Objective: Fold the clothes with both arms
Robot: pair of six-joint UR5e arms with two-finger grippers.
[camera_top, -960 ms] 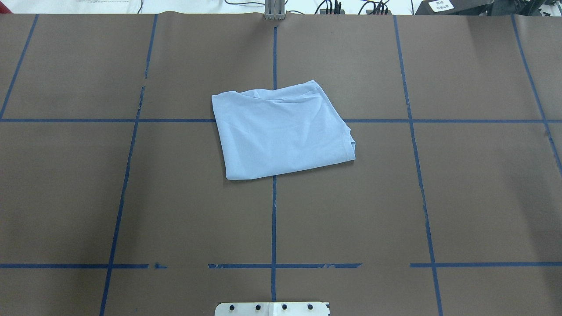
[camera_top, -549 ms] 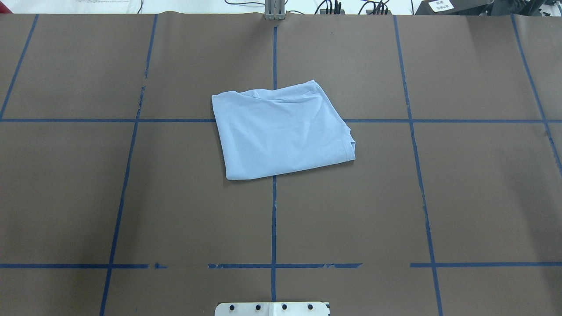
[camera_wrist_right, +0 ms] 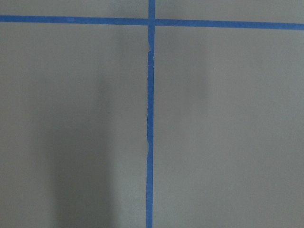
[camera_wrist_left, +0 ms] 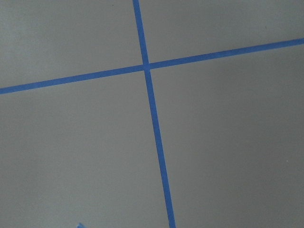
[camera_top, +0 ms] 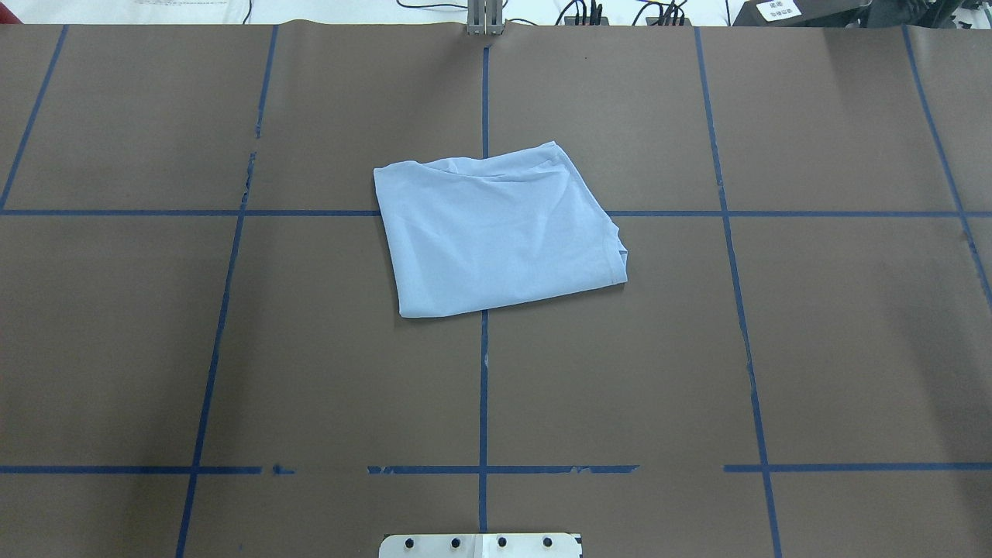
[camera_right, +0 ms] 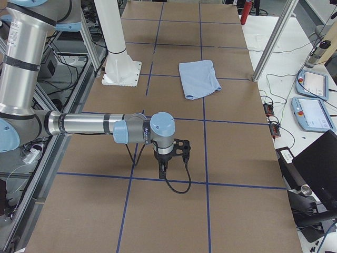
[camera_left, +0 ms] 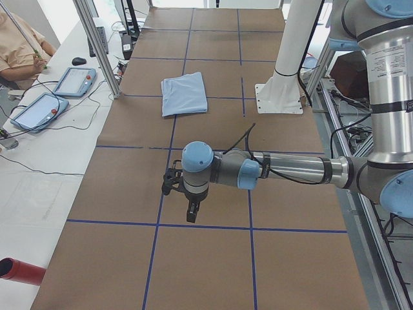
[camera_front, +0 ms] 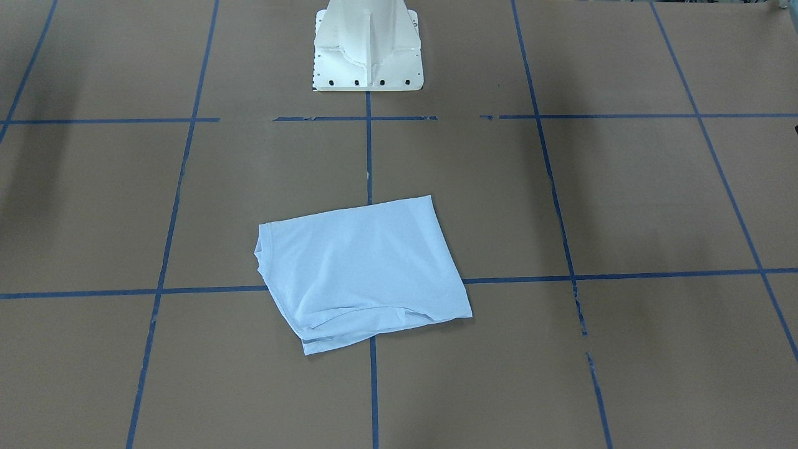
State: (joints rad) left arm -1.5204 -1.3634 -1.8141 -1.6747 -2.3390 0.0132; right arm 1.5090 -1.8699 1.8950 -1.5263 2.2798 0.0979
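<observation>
The left hand (camera_left: 191, 216) and right hand (camera_right: 162, 173) hang near opposite bench (camera_top: 310, 349) ends; I cannot tell how open they are. The folded T-shirt (camera_top: 500, 232) lies mid-bench.

Even, diffuse light from above falls on the matte brown table (camera_top: 349, 372), with no glare. The pale T-shirt (camera_top: 496, 232) casts only a thin dark rim of shadow along its edge nearest the robot. Faint, soft-edged shadow bands darken the front-facing view's left side and the right wrist view, left of the blue tape (camera_wrist_right: 151, 118). The left wrist view looks washed grey and slightly soft. The white bench (camera_left: 39, 187) in the exterior left view runs bright.
</observation>
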